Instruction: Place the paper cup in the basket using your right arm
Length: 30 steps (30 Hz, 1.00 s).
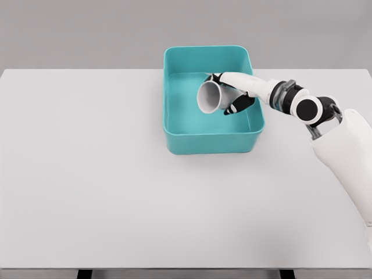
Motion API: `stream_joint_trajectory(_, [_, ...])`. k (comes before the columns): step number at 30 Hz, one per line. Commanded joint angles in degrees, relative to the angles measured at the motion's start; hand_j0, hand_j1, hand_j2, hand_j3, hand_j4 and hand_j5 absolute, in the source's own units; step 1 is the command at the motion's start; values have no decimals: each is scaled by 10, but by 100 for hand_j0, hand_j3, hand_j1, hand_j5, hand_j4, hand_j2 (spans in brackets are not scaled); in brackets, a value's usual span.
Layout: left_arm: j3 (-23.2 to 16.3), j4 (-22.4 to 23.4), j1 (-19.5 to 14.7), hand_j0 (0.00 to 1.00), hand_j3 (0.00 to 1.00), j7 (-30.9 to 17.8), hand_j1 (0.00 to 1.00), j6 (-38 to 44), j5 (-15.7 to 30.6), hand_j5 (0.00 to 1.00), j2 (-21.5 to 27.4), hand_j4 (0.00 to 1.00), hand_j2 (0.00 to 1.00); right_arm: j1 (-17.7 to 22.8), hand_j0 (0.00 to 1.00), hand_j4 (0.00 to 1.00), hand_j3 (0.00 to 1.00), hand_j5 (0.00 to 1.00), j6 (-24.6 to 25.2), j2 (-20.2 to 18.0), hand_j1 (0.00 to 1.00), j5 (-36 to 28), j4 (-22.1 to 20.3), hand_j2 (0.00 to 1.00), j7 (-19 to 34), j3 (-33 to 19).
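Note:
A white paper cup [209, 96] lies tilted on its side inside the teal basket [174, 116], its mouth facing left toward me. My right hand [228, 93] reaches over the basket's right rim, with fingers curled around the cup's base end. The black fingertips [239, 105] show below the cup and another at its top. The cup appears held above the basket floor; whether it touches the floor I cannot tell. The left arm does not show.
The basket stands at the back middle of a white table [87, 174]. My right forearm [302, 106] crosses the table from the right edge. A grey wall lies behind.

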Motion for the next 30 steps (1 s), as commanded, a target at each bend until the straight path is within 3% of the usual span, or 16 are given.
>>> stream_joint_trajectory(1, [-1, 0, 0, 100, 100, 0, 100, 0, 0, 100, 0, 100, 100, 0, 96, 96, 96, 96, 9, 0, 96, -1, -1, 96, 0, 1])
stream_joint_trajectory(12, [0, 0, 0, 100, 100, 0, 100, 0, 0, 100, 0, 100, 100, -17, 98, 98, 98, 98, 24, -6, 98, -5, -25, 98, 0, -7])
stream_joint_trajectory(15, [0, 0, 0, 100, 100, 0, 100, 0, 0, 100, 0, 100, 100, -7, 99, 99, 99, 99, 29, -20, 99, -39, -57, 99, 0, -60])
stream_joint_trajectory(20, [0, 0, 0, 100, 100, 0, 100, 0, 0, 100, 0, 100, 100, 54, 99, 99, 99, 99, 23, -105, 99, -192, -146, 99, 0, -138])
stream_joint_trajectory(24, [-1, 0, 0, 100, 100, 0, 100, 0, 0, 100, 0, 100, 100, 124, 99, 99, 99, 99, 22, -148, 99, -277, -217, 99, 0, -217])
stream_joint_trajectory(30, [-1, 0, 0, 100, 100, 0, 100, 0, 0, 100, 0, 100, 100, 246, 100, 100, 100, 100, -9, -165, 100, -301, -236, 100, 0, -290])
